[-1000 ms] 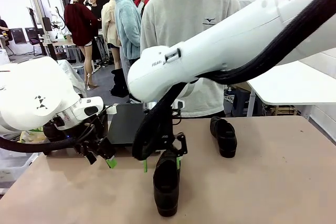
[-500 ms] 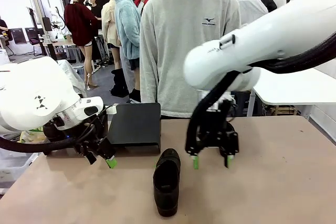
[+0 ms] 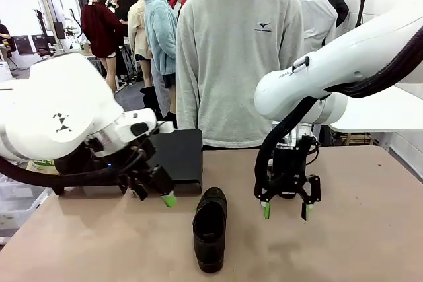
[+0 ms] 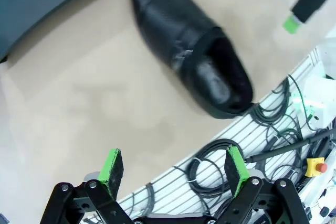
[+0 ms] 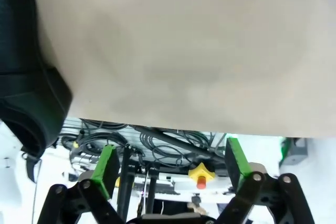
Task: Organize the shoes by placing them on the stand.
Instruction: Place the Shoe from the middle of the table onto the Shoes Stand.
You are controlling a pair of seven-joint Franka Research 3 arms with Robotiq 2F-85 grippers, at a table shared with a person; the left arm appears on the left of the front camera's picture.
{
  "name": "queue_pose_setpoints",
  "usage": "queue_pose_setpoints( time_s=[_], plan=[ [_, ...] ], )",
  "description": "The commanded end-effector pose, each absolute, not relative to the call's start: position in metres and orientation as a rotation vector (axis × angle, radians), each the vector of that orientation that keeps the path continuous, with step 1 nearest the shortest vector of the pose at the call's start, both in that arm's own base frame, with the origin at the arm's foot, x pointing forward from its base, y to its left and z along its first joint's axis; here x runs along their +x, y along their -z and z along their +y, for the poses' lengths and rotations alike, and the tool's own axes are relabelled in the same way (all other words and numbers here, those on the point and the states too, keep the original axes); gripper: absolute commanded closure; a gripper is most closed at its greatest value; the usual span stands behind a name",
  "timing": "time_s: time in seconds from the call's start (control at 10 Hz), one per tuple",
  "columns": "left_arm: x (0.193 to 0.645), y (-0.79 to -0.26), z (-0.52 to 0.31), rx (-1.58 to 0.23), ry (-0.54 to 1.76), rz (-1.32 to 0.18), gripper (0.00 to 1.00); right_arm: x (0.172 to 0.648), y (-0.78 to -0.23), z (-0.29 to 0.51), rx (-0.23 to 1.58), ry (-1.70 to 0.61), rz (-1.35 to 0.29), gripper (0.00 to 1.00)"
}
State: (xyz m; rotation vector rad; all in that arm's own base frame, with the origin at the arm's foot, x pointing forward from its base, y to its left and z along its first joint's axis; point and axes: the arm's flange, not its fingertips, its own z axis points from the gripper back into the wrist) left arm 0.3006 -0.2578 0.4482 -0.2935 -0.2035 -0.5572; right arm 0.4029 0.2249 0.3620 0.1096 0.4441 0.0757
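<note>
Lower centre, 1 shoe [image 3: 210,228] lies on the worktop [image 3: 357,229]; left pincer [image 3: 153,195] and right pincer [image 3: 287,211] flank it, both gaping, holding nothing.

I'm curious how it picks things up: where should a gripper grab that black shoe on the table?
Probably across the shoe at its opening, coming straight down from above. It sits upright on its sole, long and narrow, so its two sides there can be pinched together; the glossy rounded toe looks likelier to slip.
</note>
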Motion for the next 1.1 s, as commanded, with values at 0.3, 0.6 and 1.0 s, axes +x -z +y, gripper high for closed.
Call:
queue_pose_setpoints(
  time_s=[0.3,0.6,1.0],
  plan=[
    [0.282,-0.419,-0.315,-0.197,0.441,-0.279,0.0,0.398,-0.371,0.231,0.099,-0.098,0.419,0.0],
    [0.295,-0.398,-0.339,-0.133,0.355,-0.191,0.0,0.398,-0.371,0.231,0.099,-0.098,0.419,0.0],
    [0.308,-0.379,-0.358,-0.113,0.285,-0.15,0.0,0.398,-0.371,0.231,0.099,-0.098,0.419,0.0]
  ],
)
